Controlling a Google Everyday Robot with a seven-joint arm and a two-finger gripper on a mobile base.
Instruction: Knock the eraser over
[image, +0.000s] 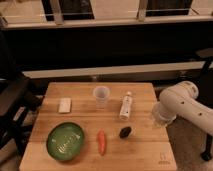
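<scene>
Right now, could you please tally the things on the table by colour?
White or pale: 2, bottle, flat block
Green: 1, bowl
Orange: 1, carrot
Dark: 1, eraser
Clear: 1, cup
Total: 6
The pincer hovers at the right edge of the table, not counted.

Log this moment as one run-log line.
eraser: on table, right of carrot, near white bottle | gripper: by table's right edge, apart from eraser | contact: none yet
</scene>
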